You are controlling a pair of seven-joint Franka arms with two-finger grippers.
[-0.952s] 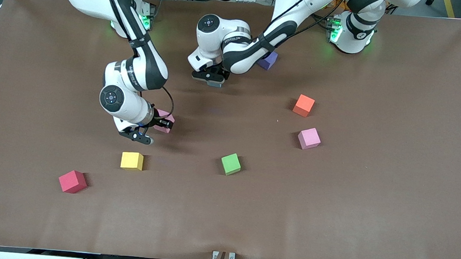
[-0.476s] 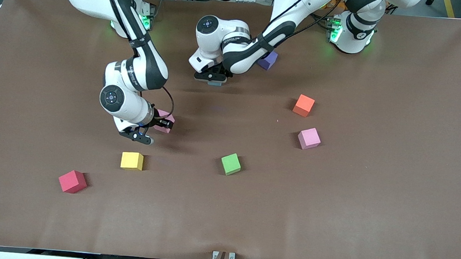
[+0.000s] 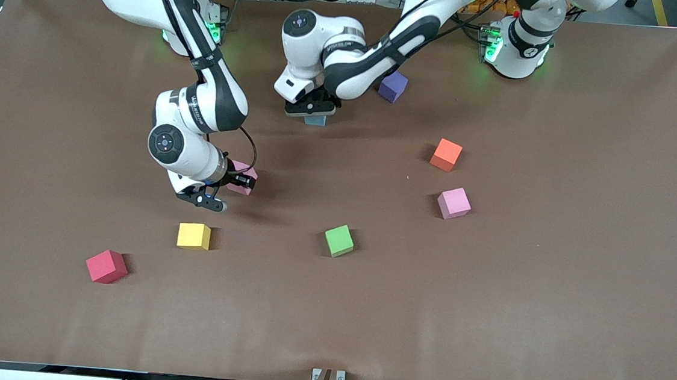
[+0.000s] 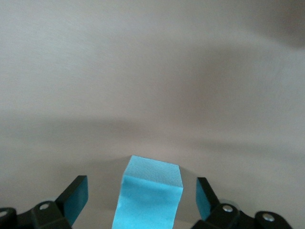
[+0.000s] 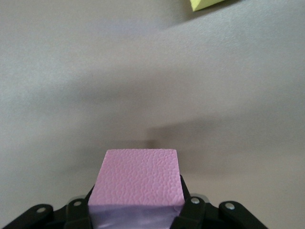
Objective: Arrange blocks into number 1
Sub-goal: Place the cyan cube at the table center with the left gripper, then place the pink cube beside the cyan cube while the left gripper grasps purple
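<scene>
Brown counter (image 3: 548, 291) with two arms and eight foam cubes. Left gripper (image 3: 314, 111): low over the light blue block (image 3: 315, 120), fingers (image 4: 74, 200) spread wide with a clear gap on either side of the block, which sits on the counter between them, not gripped. Right gripper (image 3: 236, 183): fingers closed on a pink block (image 3: 241, 177), clamped on two of its sides, just above the counter; the right wrist view shows the block's top face (image 5: 138, 177) filling the space between the fingers. Purple block (image 3: 393, 86): on the counter near the arm bases, beside the left arm's forearm, farther from the front camera than the light blue block. Second pink block (image 3: 453, 202): toward the left arm's end, resting free, just nearer the front camera than the orange cube (image 3: 446, 154). Yellow block (image 3: 194, 235): nearer the front camera than the right gripper, resting free. Green cube (image 3: 339, 240): mid-counter, level with the yellow block. Red cube (image 3: 106, 266): toward the right arm's end, nearest the front camera of all the cubes.
</scene>
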